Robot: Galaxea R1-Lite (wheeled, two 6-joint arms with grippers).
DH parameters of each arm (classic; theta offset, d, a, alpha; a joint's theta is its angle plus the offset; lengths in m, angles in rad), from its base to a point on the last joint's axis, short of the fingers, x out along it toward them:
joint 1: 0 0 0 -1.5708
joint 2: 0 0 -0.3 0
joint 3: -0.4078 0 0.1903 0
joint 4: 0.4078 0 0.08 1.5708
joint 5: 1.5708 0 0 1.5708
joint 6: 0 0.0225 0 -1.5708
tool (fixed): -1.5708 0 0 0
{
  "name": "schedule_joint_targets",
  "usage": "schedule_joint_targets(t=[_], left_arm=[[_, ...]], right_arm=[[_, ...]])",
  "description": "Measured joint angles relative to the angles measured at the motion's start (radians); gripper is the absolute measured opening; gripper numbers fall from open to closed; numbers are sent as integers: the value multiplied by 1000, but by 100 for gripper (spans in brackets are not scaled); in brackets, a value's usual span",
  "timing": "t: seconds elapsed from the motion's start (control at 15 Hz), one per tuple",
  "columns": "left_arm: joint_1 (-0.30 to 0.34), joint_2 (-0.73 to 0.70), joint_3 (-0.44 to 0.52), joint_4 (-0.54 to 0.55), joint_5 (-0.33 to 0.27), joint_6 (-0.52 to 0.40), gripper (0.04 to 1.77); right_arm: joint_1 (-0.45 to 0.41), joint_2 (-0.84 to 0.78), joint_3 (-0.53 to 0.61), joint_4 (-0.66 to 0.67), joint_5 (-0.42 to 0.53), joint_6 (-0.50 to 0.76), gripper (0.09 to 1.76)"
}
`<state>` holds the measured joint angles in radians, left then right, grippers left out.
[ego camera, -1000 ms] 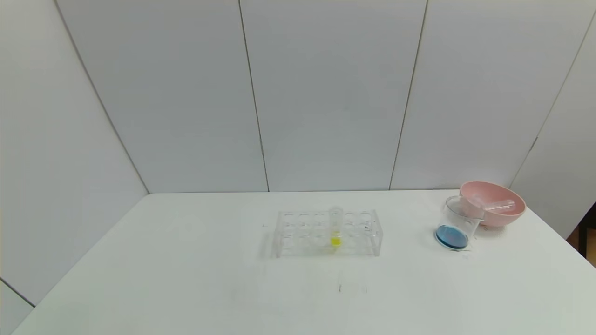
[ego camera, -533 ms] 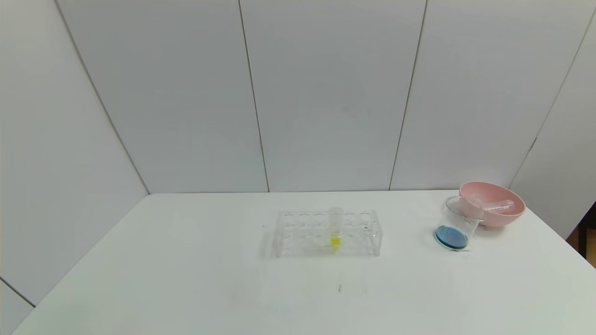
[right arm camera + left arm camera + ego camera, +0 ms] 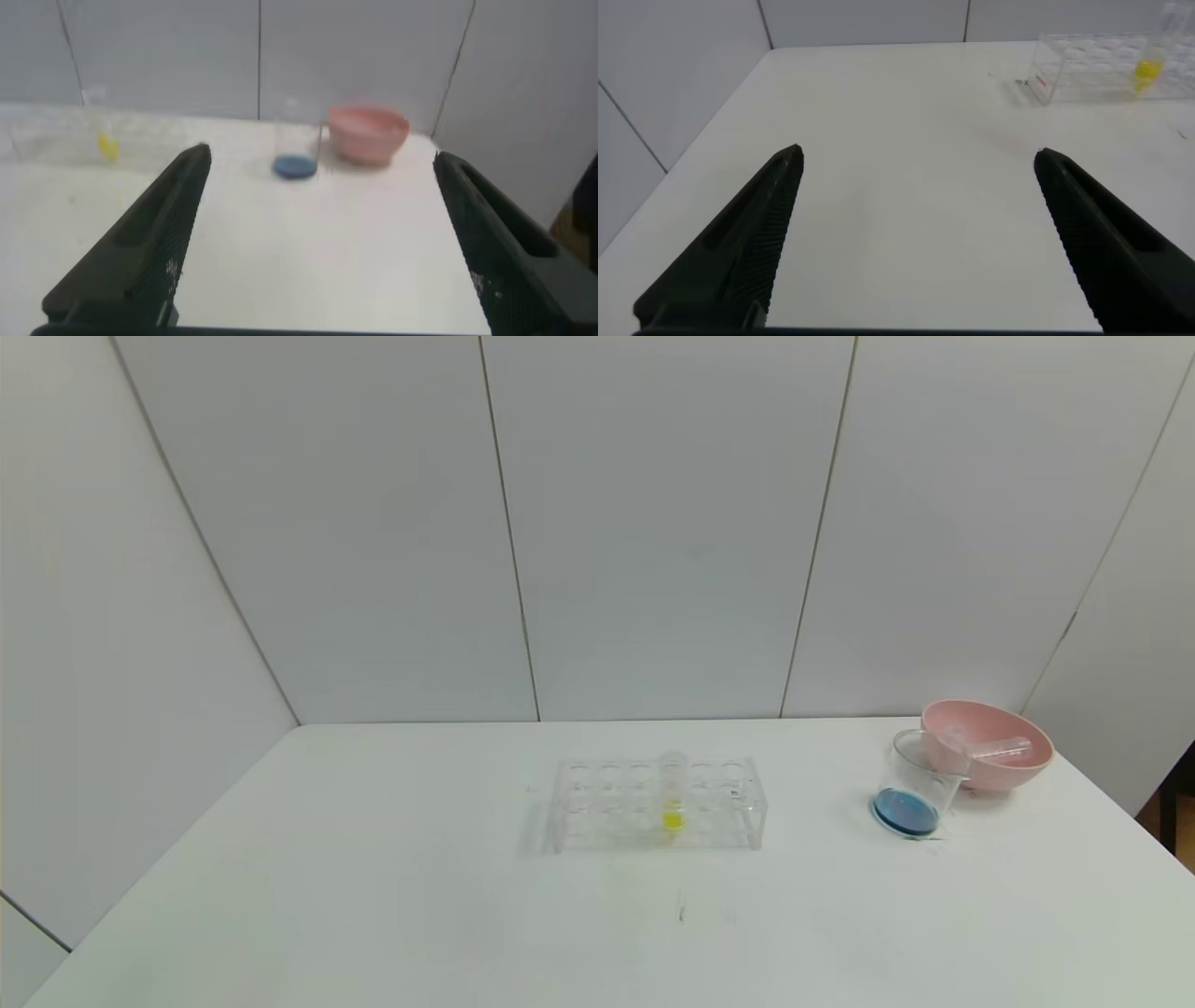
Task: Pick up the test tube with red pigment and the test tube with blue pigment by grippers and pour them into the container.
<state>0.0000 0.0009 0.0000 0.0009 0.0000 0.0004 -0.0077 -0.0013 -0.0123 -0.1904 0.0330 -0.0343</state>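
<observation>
Head view: rack (image 3: pixel 653 817) mid-table, pink bowl (image 3: pixel 988 747) behind container (image 3: pixel 920 786); both fingers wide, empty.

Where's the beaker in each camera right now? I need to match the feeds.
Head view: beaker, right side of the table, just in front of the pink bowl.
Left wrist view: not in it.
Right wrist view: beaker, far off between the open right claw's fingers.
Shared landmark: the yellow tube in the rack.
</observation>
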Motion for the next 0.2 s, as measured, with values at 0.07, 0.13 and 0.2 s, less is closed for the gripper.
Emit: schedule_joint_targets(t=[0.07,0.13,0.2], left_arm=[[0,0,0,0,0,0,176],[0,0,0,0,0,0,176],[0,0,0,0,0,0,176]], right_arm=[[0,0,6,99,-16,-3,170],[0,0,9,181,-27,-3,170],[0,0,10,204,-33,1,170]])
